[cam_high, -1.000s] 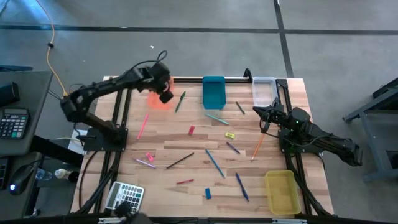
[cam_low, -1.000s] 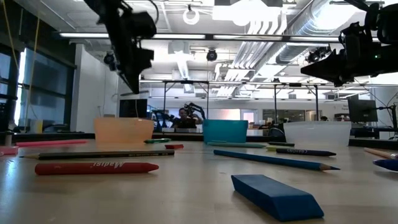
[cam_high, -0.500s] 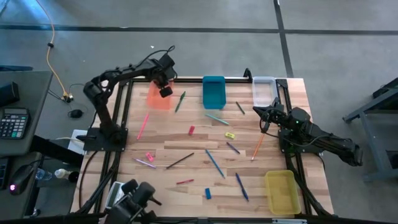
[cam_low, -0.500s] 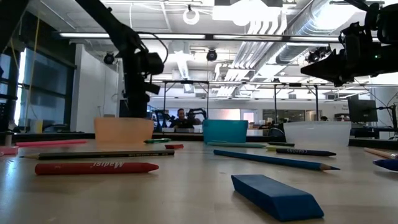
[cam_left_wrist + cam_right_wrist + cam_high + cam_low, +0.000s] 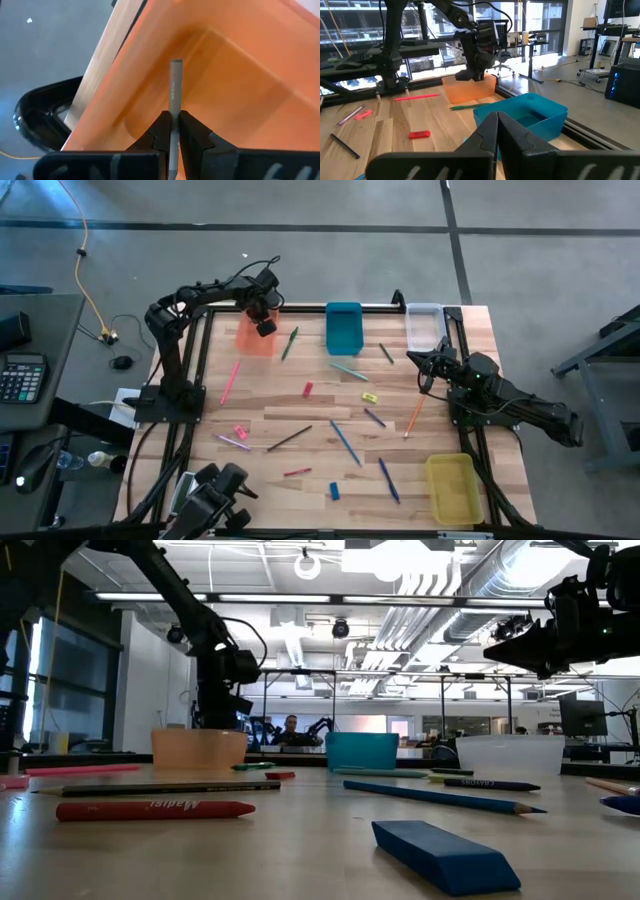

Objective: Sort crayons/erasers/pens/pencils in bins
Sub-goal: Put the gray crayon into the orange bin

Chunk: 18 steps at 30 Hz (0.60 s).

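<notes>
Left gripper (image 5: 170, 131) fingers clamped on grey stick (image 5: 175, 95), orange bin (image 5: 240, 95) directly below. Release low, tip inside walls. Right gripper (image 5: 496, 131) shut, empty.

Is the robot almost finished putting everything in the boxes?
Not nearly. The left claw holds a grey stick over the orange bin, not yet dropped. The right claw waits shut. Pencils, pens and erasers lie all over the table, and the yellow bin looks empty.
</notes>
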Each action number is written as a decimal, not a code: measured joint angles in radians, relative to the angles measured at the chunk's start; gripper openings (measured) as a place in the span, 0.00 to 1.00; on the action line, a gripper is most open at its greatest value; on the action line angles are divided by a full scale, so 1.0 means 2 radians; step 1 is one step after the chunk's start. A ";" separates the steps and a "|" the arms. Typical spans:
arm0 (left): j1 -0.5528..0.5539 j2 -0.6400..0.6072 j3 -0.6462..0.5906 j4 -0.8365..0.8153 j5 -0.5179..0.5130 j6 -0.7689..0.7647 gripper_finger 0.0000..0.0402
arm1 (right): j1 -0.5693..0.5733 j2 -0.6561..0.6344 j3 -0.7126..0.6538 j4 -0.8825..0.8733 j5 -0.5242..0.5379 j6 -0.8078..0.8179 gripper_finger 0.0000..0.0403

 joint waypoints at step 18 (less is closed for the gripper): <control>0.001 0.006 0.000 0.016 0.029 -0.043 0.10 | 0.000 0.000 0.000 0.000 0.000 0.000 0.00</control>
